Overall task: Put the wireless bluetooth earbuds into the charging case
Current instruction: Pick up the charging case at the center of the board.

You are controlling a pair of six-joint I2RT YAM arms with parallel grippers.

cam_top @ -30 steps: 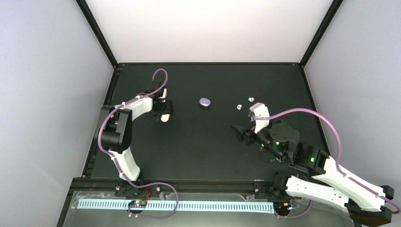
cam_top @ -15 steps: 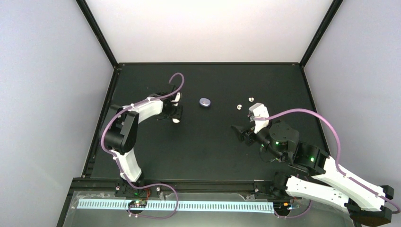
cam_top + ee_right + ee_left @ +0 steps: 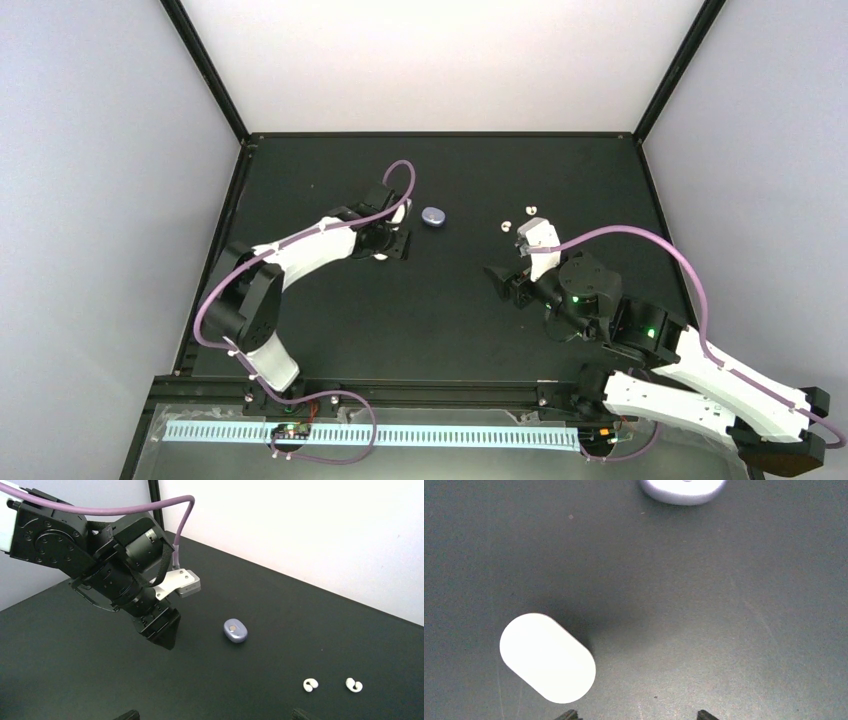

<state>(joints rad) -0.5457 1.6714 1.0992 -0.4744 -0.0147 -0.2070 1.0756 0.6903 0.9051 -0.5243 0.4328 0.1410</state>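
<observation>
Nearest the arm bases, the right gripper (image 3: 215,715) hung low over the black table (image 3: 450,330). Its jaws were spread wide and nothing sat between them. Its wrist view looked across the table toward the other arm.

A little farther out and to the left, the left gripper (image 3: 636,714) pointed down at the table, its jaws partly apart and empty. The white case (image 3: 547,657), a smooth capsule shape, lay flat just beside one of its fingertips (image 3: 569,714). It was outside the gap, not between the jaws. The case looked shut, though no seam could be made out.

Beyond that, the purple case (image 3: 235,630) sat alone on the table, and it also looked closed.

Out on the right side, one white earbud (image 3: 310,685) and a second white earbud (image 3: 354,685) lay loose on the bare surface. They were near each other but not touching, and well apart from both cases. No purple earbuds showed in any view, and it could not be told whether they were already inside the purple case.

By this layout the task looked to be at an early stage. Neither white bud was seated, and neither gripper held anything. What probably remained was to get the white case open and fetch each bud across. Each bud would then have to be set into its socket, and the buds looked small and fiddly for these fingers.
</observation>
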